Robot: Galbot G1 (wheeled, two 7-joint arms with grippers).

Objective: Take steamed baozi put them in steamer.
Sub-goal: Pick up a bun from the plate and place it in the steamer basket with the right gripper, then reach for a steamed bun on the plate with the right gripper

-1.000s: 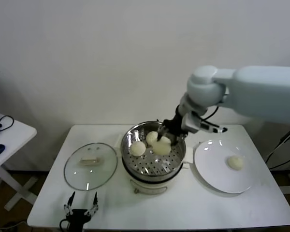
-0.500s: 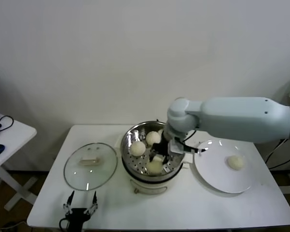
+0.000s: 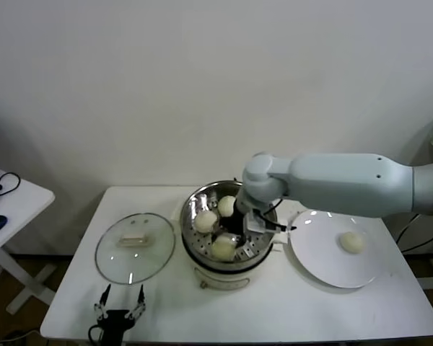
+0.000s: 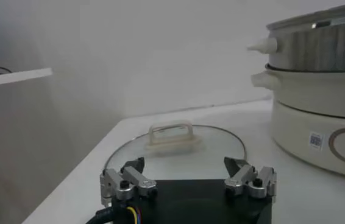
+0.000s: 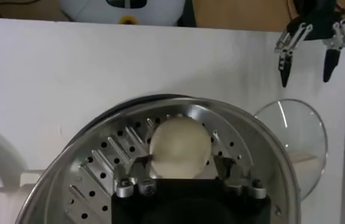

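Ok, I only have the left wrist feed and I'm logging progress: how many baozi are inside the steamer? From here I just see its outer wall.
Observer: Three baozi lie on the perforated floor of the steamer.
Operator: Any left outside? My left tool only sits open near the glass lid.
Observer: One, the fourth baozi, on the white plate to the robot's right of the steamer.
Operator: And where is the right tool?
Observer: The right tool is down inside the steamer, at the front baozi.
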